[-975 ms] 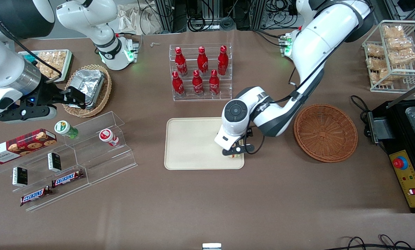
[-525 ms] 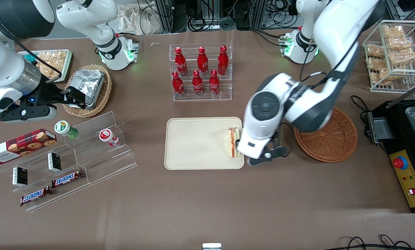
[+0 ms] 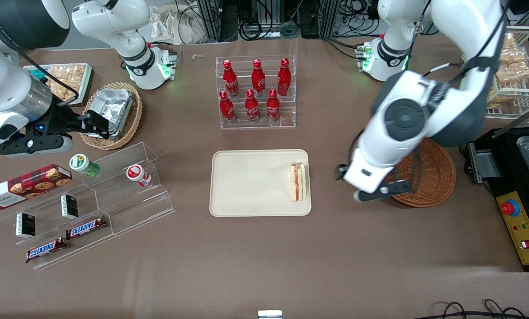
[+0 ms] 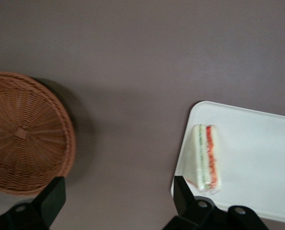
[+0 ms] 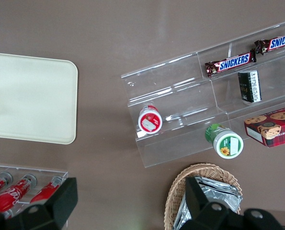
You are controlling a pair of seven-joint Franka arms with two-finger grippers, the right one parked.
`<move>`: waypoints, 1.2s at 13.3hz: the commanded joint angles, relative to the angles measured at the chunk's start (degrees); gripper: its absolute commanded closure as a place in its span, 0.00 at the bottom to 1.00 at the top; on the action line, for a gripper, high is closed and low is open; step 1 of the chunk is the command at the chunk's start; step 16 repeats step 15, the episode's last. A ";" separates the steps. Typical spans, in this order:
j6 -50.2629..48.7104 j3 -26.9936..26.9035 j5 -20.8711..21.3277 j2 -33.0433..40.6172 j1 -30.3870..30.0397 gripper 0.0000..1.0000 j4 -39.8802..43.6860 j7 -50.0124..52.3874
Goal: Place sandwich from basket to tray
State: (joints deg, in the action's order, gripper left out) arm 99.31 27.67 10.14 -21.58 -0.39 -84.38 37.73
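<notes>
The sandwich (image 3: pixel 298 181) lies on the tray (image 3: pixel 246 186), at the tray's edge nearest the basket (image 3: pixel 433 177). Your gripper (image 4: pixel 118 201) hangs above bare table between tray and basket, jaws spread wide and holding nothing. The placing looks done, so lift clear at this height and avoid dipping back toward the tray's rim.

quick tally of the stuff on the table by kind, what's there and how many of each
cola bottles: 6
Snickers bars: 2
wicker baskets: 2
sandwich: 1, on the tray
tray: 1
cookie box: 1
Total: 13
The end effector is open, above the table between tray and reddish-brown basket.
</notes>
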 commanded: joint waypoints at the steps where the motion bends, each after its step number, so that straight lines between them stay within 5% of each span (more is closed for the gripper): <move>1: 0.54 -10.23 -6.96 11.44 1.52 0.00 -10.16 -13.17; 5: 0.89 -19.92 -8.65 20.25 3.82 0.00 -17.92 -24.95; 10: -1.57 -28.61 -9.71 20.96 3.20 0.00 -16.62 -45.69; 16: -3.86 -30.31 -9.44 14.83 2.85 0.00 -5.74 -46.88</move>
